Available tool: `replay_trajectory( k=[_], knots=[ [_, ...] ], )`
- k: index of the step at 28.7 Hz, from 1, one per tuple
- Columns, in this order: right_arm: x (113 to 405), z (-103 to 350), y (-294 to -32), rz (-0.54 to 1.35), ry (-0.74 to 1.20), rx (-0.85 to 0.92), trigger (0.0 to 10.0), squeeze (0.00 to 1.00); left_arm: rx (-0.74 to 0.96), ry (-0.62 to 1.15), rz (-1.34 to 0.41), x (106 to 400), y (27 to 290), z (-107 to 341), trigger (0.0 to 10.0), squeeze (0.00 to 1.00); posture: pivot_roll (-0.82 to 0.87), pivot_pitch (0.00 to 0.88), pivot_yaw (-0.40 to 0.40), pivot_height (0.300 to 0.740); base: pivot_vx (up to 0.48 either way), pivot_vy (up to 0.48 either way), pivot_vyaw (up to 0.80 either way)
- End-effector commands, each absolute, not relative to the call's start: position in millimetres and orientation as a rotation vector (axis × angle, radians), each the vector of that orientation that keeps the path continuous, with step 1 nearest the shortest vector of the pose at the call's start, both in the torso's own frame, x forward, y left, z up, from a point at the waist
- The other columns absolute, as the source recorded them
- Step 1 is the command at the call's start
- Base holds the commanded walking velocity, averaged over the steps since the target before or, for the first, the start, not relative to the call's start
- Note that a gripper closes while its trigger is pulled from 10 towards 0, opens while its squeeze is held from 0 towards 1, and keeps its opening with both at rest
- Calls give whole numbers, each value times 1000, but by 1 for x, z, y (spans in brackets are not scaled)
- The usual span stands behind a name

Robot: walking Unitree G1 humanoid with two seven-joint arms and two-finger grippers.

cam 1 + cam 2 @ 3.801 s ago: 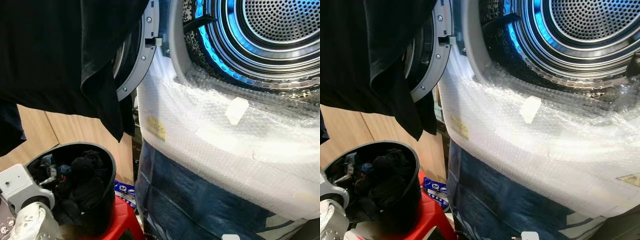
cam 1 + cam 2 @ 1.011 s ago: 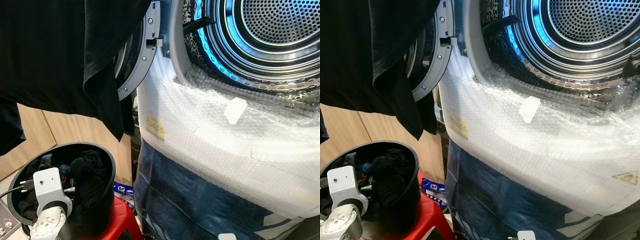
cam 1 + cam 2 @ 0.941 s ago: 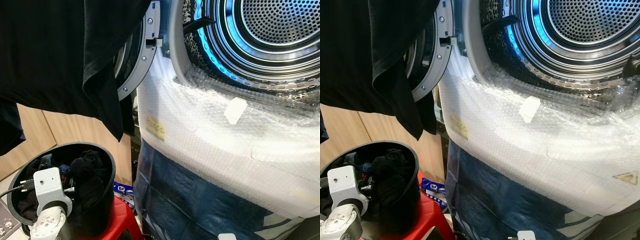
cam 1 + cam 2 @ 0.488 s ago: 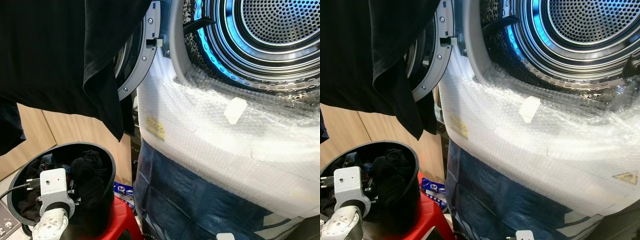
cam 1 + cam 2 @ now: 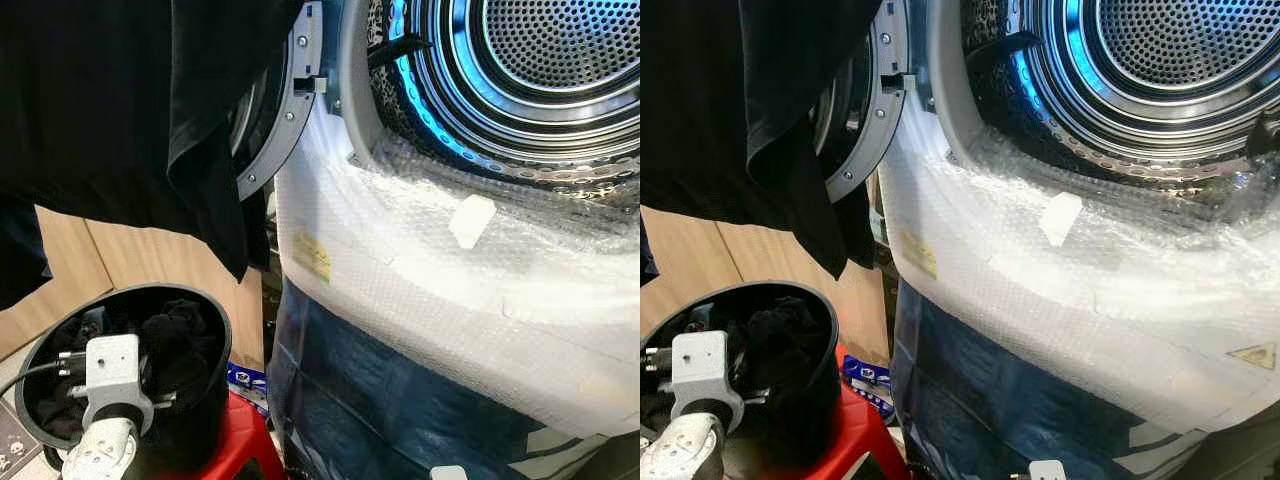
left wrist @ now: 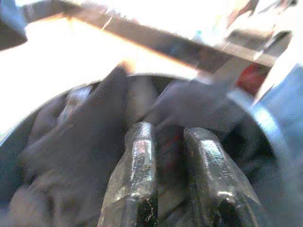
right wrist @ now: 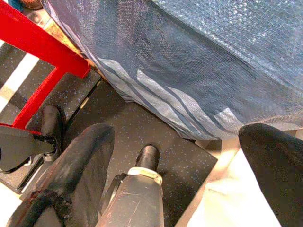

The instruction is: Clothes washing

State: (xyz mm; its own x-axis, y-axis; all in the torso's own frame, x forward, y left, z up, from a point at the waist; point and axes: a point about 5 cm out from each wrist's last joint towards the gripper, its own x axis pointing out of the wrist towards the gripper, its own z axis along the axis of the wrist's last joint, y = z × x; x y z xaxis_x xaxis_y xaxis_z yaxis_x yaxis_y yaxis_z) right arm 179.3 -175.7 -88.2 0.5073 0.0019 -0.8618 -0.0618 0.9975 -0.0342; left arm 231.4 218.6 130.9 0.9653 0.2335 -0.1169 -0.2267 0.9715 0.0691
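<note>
We find the washing machine (image 5: 480, 260) standing open, its steel drum (image 5: 540, 60) lit blue inside and its front wrapped in bubble wrap (image 5: 420, 270) over a blue cover (image 5: 380, 400). The round door (image 5: 275, 110) swings out to the robot's left, and a black garment (image 5: 130, 110) hangs across the upper left, covering part of that door.

Low on the left, a black bucket (image 5: 205, 330) sits on a red stool (image 5: 855, 430) against a wooden wall (image 5: 110, 265). The bucket holds dark clothes (image 5: 175, 345), heaped to just under the rim.

The left arm reaches down into the bucket mouth. In its wrist view the left end effector (image 6: 168, 156) has its two fingers (image 6: 139, 165) held narrowly apart, with the tips down among the dark clothes; we cannot tell whether any cloth is pinched between them.

The right end effector (image 7: 180, 161) hangs idle low beside the machine, fingers spread wide over the speckled dark floor (image 7: 161, 127), near the stool's red leg.
</note>
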Motion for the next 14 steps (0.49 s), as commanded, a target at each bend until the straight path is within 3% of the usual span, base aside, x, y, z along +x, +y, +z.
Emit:
replay_trajectory(
  k=[1, 5, 6, 8, 14],
  knots=[
    [181, -87, -175, 41, 1035, -62, 10000, 0, 38, 59, 173, 234, 212, 144, 0, 0, 115, 0, -65, 740, 0, 0, 0],
    [182, -87, -173, 50, 1034, -65, 10000, 0, 22, 25, -63, 236, 188, 157, 0, 0, 123, 0, -61, 740, 0, 0, 0],
    [183, -87, -172, 52, 1032, -62, 10000, 0, 0, 33, -241, 233, 166, 161, 0, 0, 123, 0, -61, 740, 0, 0, 0],
    [183, -87, -171, 52, 1030, -60, 10000, 0, -16, 40, -332, 230, 154, 162, 0, 0, 117, 0, -56, 740, 0, 0, 0],
    [183, -87, -170, 51, 1028, -53, 10000, 0, -7, 49, -370, 228, 152, 162, 0, 0, 115, 0, -53, 740, 0, 0, 0]
  ],
)
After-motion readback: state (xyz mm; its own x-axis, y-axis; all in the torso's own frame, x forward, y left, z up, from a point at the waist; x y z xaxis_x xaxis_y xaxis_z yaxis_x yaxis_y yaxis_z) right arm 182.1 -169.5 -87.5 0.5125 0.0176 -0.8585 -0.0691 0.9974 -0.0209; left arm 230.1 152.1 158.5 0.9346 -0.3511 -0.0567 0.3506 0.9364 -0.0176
